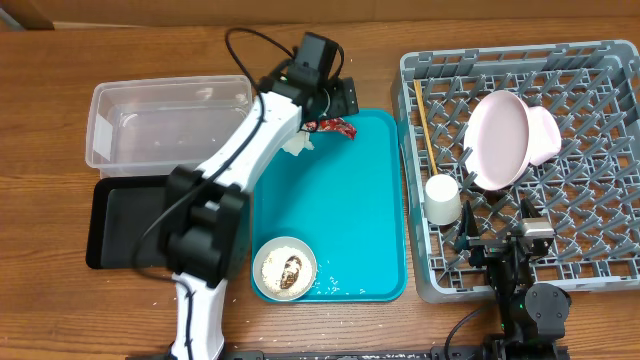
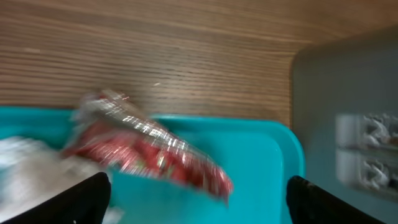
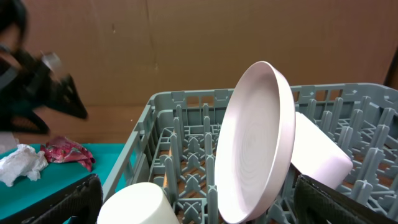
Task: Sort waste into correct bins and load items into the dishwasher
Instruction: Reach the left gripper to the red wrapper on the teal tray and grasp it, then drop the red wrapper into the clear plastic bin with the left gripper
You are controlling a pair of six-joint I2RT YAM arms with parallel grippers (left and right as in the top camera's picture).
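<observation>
Holds left gripper [image 2: 199, 200] wide over red wrapper [image 2: 149, 152], just inside teal tray [image 2: 264, 149]'s far rim. Holds right gripper [image 3: 196, 205] wide at dish rack [image 3: 144, 127]'s near edge.

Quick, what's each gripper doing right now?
Left gripper: open, at the red wrapper, not holding it.
Right gripper: open, holding nothing.

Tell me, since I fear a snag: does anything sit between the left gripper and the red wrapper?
Nothing visible does. The left gripper is open, and its fingers frame the wrapper, which lies on the teal tray just ahead. The tissue sits close beside it, not in the path.
</observation>
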